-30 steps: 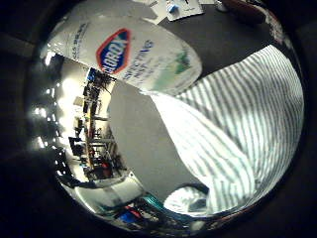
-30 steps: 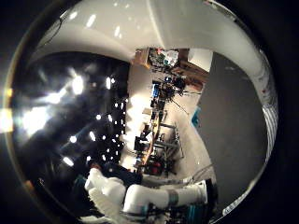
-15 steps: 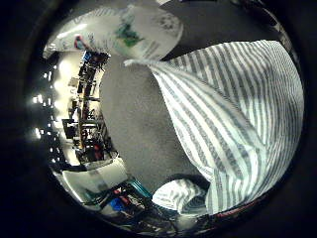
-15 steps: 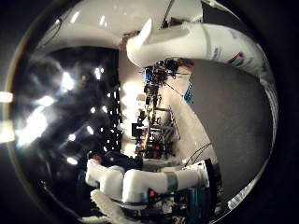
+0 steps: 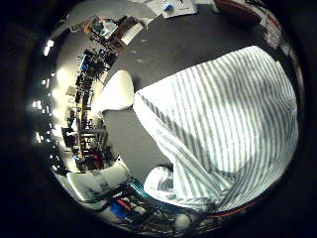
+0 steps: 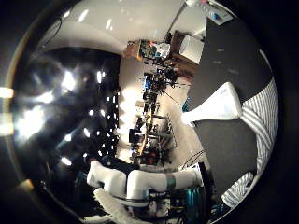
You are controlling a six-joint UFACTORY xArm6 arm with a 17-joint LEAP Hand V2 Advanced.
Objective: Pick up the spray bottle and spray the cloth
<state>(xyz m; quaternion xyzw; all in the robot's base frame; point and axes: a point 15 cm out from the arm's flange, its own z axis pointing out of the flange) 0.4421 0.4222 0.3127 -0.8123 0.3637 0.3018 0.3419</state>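
palm views, both facing striped cloth (image 5: 223, 134), white bottle (image 6: 217, 106), dark table (image 5: 178, 54)

Spray bottle (image 6: 216, 108) partly hidden behind the striped cloth (image 5: 223, 134); label unseen.

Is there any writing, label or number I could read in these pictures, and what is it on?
None can be read.
Spray bottle: only a plain white side shows, no label in view.
Paper sheets on the dark table: a blue mark, print too small to read.
Striped cloth: stripes only, no writing.
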